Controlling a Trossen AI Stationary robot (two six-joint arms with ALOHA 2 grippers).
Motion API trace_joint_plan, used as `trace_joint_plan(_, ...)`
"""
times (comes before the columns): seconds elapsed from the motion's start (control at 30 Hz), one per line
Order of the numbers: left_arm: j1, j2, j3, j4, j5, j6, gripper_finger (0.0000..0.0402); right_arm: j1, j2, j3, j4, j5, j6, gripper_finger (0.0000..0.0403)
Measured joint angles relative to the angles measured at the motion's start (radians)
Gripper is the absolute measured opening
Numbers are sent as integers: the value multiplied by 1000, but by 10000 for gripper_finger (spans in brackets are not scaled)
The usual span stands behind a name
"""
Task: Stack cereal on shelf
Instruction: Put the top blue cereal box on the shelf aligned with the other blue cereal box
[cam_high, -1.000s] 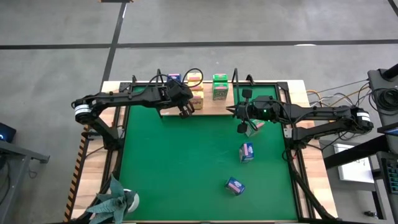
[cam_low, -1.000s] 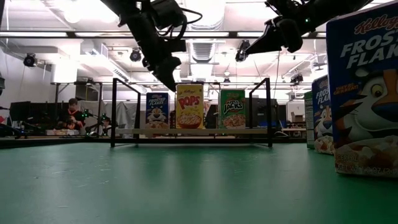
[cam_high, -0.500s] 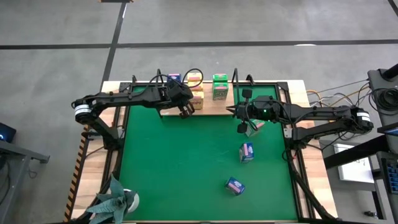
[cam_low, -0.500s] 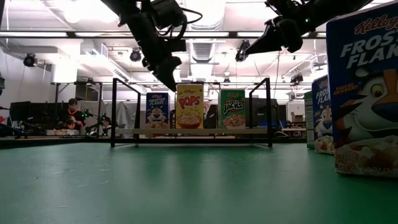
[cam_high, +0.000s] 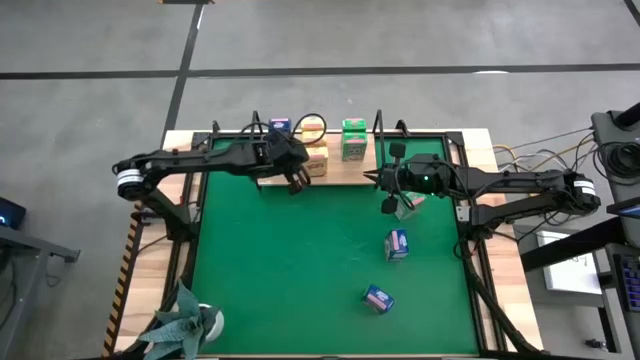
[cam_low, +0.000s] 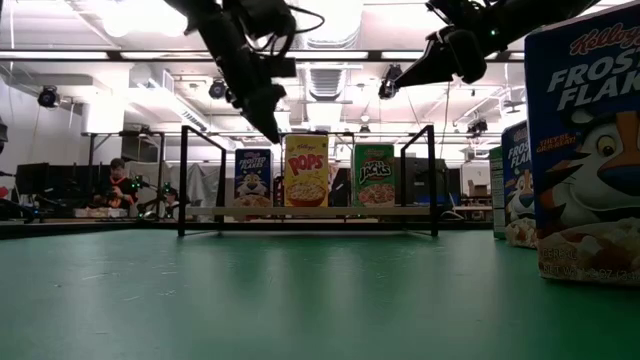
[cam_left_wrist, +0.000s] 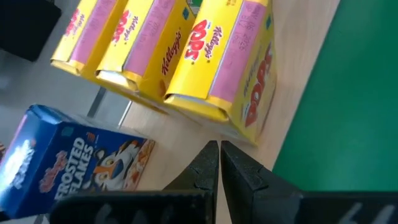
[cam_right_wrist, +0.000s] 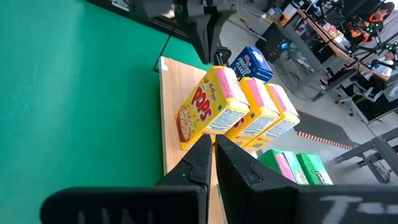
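Three yellow Pops boxes (cam_left_wrist: 214, 68) stand in a row on the wooden shelf (cam_left_wrist: 292, 74) beside a blue Frosted Flakes box (cam_left_wrist: 68, 163), both tools empty, fingers pressed together.

The whole table (cam_high: 330, 250) was seen from straight above. A level look across the green mat (cam_low: 300, 290) toward the room was given from table-top height. The shelf (cam_left_wrist: 298, 81) was viewed closely from the left wrist, less closely from the right. It was shared by all four views.
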Motion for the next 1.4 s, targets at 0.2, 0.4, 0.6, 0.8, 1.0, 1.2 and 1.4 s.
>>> trace_joint_plan(0.2,-39,-79,0,-24,-1,6,1,2,0,13,0,0,103,13)
trace_joint_plan(0.4,-132,-181,-10,-3,-1,25,1,49,0,26,1,-1,272,13)
trace_joint_plan(0.6,-265,-282,-127,150,-1,45,1,136,0,50,-27,-4,412,13)
trace_joint_plan(0.8,-361,-352,-260,312,-1,85,1,215,2,128,-207,-5,645,13)
trace_joint_plan(1.0,-375,-363,-285,326,-1,89,1,294,49,250,-517,-8,918,13)
trace_joint_plan(1.2,-375,-352,-280,327,-1,131,1,374,156,385,-938,-62,1205,13)
trace_joint_plan(1.4,-375,-352,-280,330,-1,163,1,430,232,457,-1272,-71,1536,13)
